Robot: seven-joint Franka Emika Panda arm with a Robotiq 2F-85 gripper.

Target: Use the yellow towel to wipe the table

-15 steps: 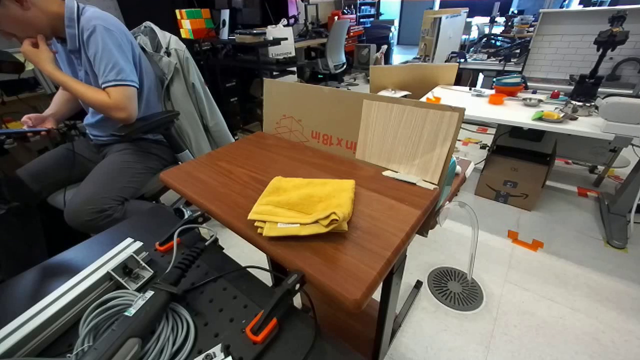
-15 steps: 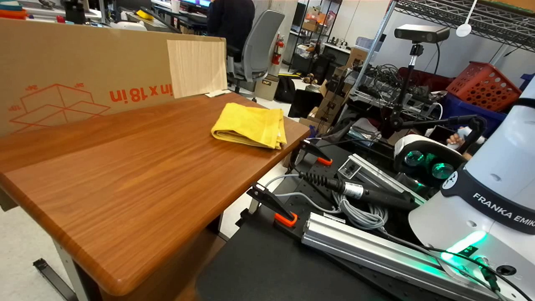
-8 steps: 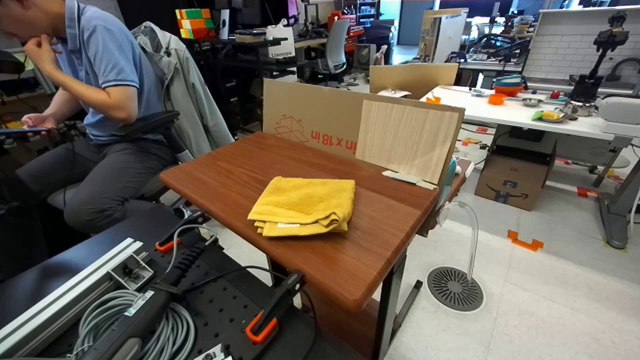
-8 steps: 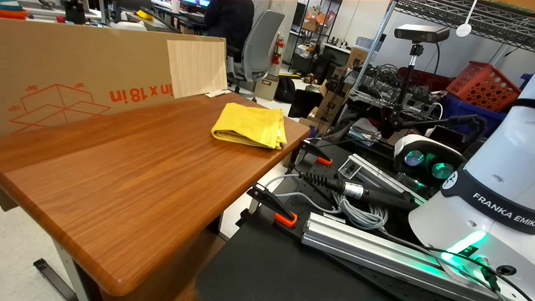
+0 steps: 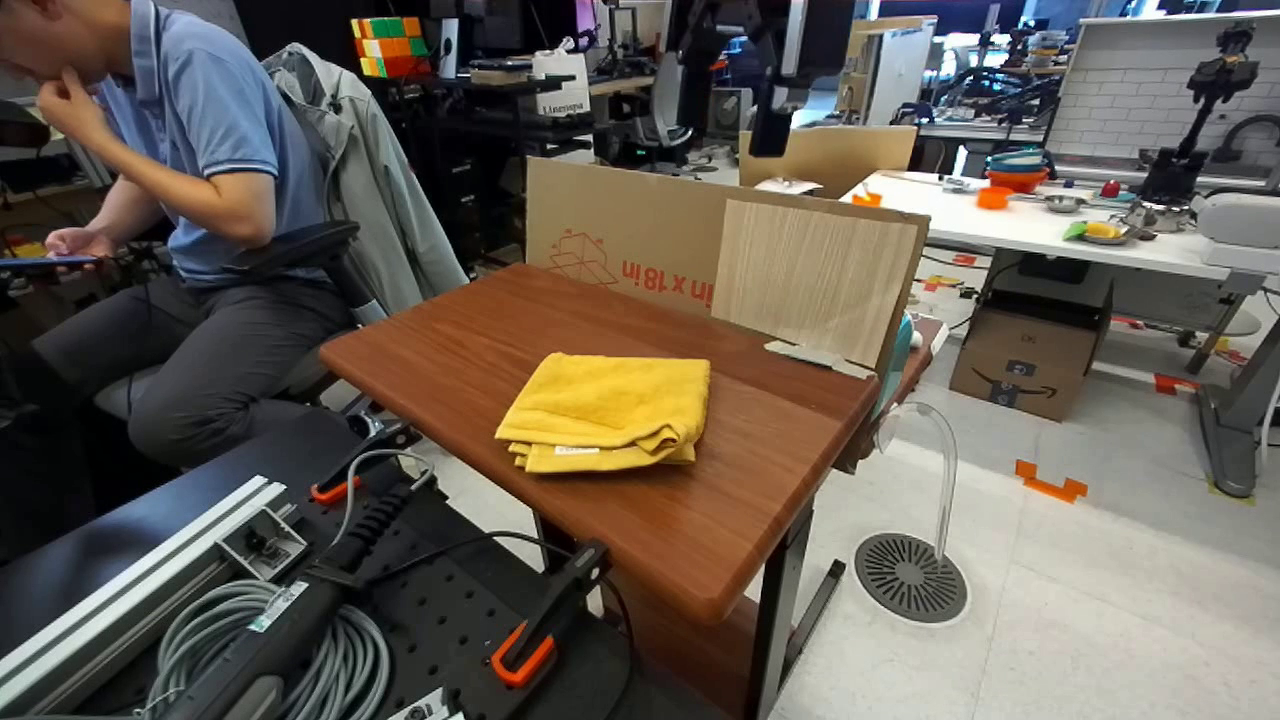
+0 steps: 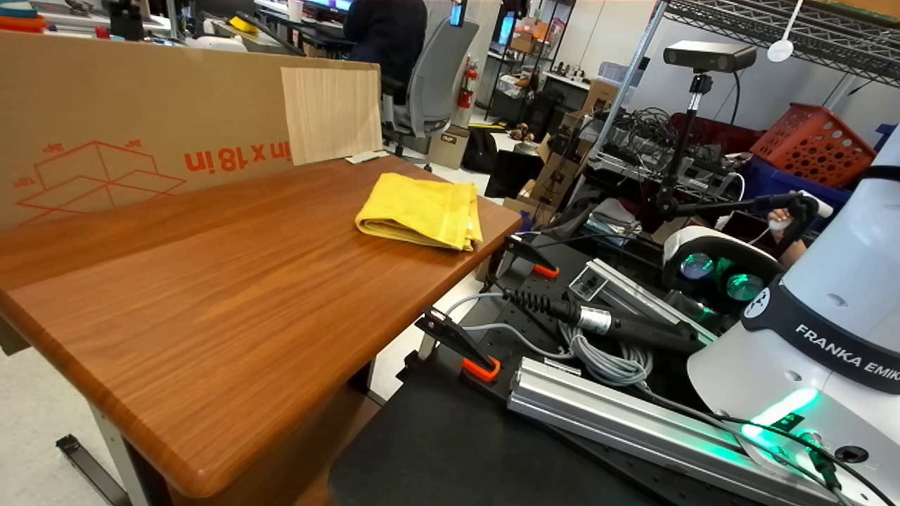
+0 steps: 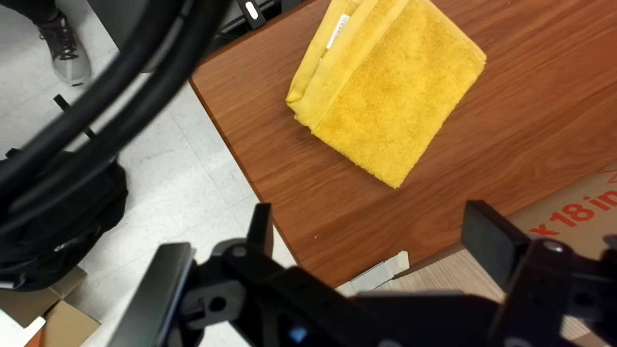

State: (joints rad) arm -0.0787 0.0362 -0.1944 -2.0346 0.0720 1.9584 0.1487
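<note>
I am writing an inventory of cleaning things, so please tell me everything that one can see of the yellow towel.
The yellow towel looks like soft, fuzzy fabric, mustard-yellow, with smoother bands along one side and a small white label. It is folded into a layered, roughly four-sided pad; one folded corner is rumpled. It lies on the reddish-brown table, close to the long edge facing the robot's base. Only the table visibly touches it; the open gripper is apart from it.

In both exterior views, a towel (image 5: 605, 405) lies on a table (image 5: 470, 330) before a cardboard sheet (image 5: 625, 220), a panel (image 5: 815, 280) fronting the sheet's right end. In an exterior view, a man (image 5: 215, 150) sits left of the table, a workbench (image 5: 450, 605) before it — the gripper (image 7: 372, 230) above, apart from the towel.
</note>
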